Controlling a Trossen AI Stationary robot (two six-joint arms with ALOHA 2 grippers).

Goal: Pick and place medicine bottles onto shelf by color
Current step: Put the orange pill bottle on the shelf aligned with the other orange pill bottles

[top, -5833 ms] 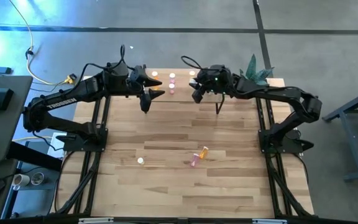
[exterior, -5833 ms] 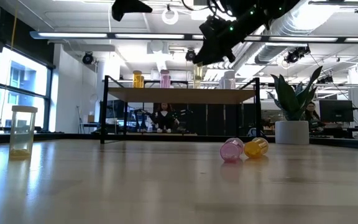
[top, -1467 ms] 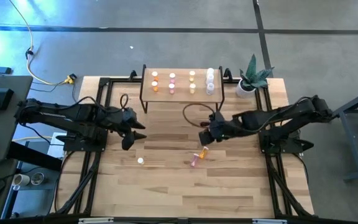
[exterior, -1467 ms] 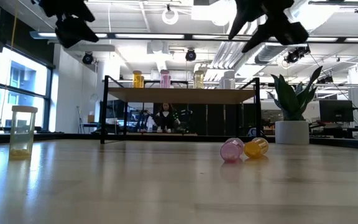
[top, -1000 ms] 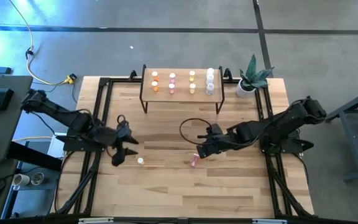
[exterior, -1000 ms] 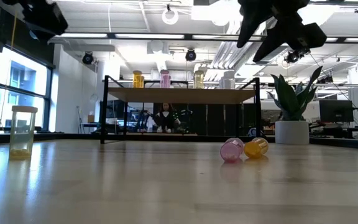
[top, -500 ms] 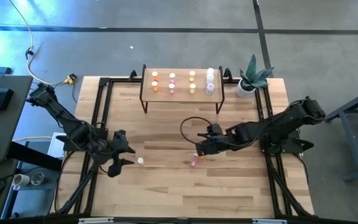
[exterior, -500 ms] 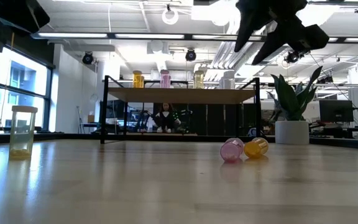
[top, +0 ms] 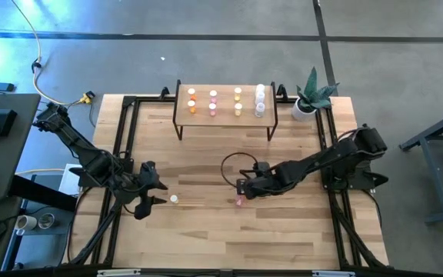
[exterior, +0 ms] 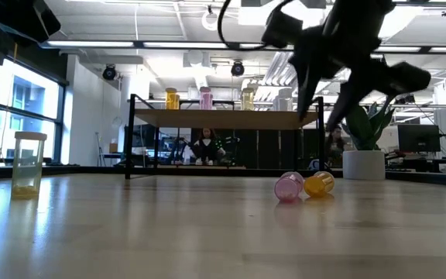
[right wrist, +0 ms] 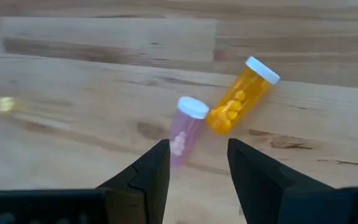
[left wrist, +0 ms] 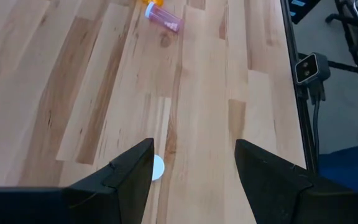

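A pink bottle [right wrist: 185, 127] and an orange bottle [right wrist: 241, 96] lie on their sides, touching, near the table's middle. My right gripper [right wrist: 197, 155] hangs open just above them, pointing steeply down; in the high view it [top: 244, 189] hides the orange bottle and leaves the pink one [top: 240, 201] in sight. A clear bottle with a white cap [top: 174, 198] stands upright on the table's left half. My left gripper [top: 149, 194] is open beside it, with the cap [left wrist: 156, 167] next to one finger. The shelf [top: 223, 114] at the far edge carries several bottles.
A potted plant [top: 306, 101] stands right of the shelf at the far edge. In the low view the lying bottles [exterior: 289, 187] are in front of the shelf [exterior: 227, 118], and a person [exterior: 205, 146] shows in the room behind. Bare wood spans the table's near half.
My right gripper has come down toward the pink and orange bottles, shifting toward the table's near edge and rolling about its pointing line. My left gripper has swung toward the near edge, then stopped beside the clear bottle. No bottle has moved.
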